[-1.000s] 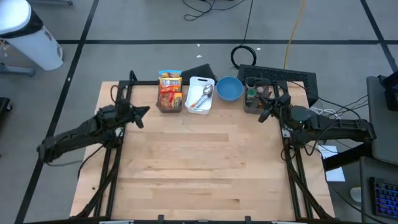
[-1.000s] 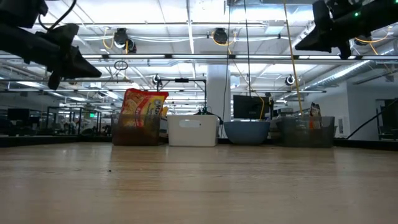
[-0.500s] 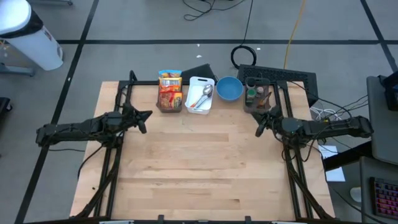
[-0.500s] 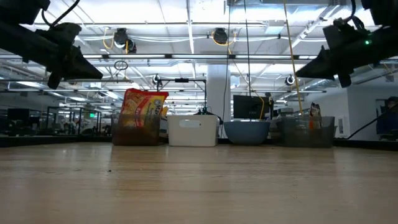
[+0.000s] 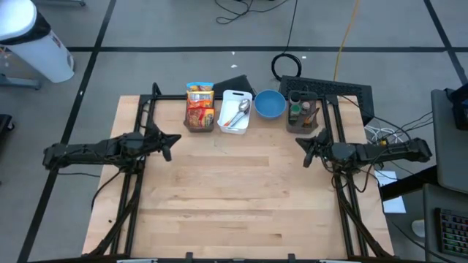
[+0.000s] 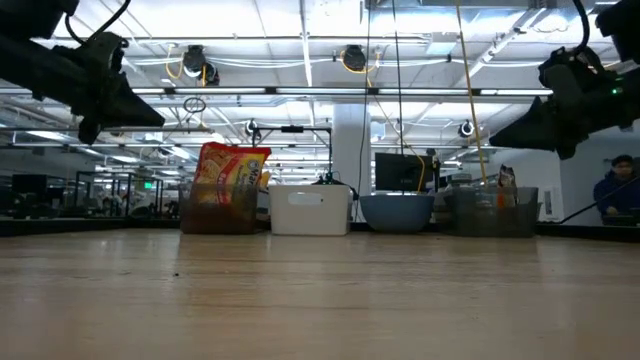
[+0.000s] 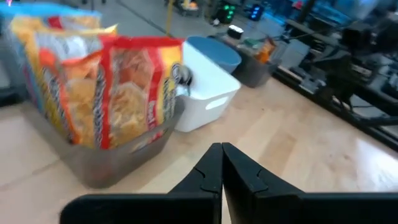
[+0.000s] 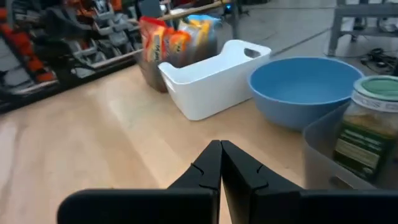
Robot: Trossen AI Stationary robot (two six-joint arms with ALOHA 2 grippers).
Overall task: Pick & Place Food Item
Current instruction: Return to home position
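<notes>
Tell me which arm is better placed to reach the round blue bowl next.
Probably right. The right gripper, shut and empty, hangs nearer the round blue bowl. The left gripper, also shut, has the white plastic bin in between.

L gripper & R gripper raised, pointing inward, fingers pressed together

Showed two long, thin arms, nearly black all over: the left arm and the right arm. Had fat round lumps at the joints. Carried black cables that looped over the top. Ended in a left gripper and a right gripper, each with two smooth black fingers that narrowed to a point. Glowed with what may have been a tiny green light on the right arm.
</notes>
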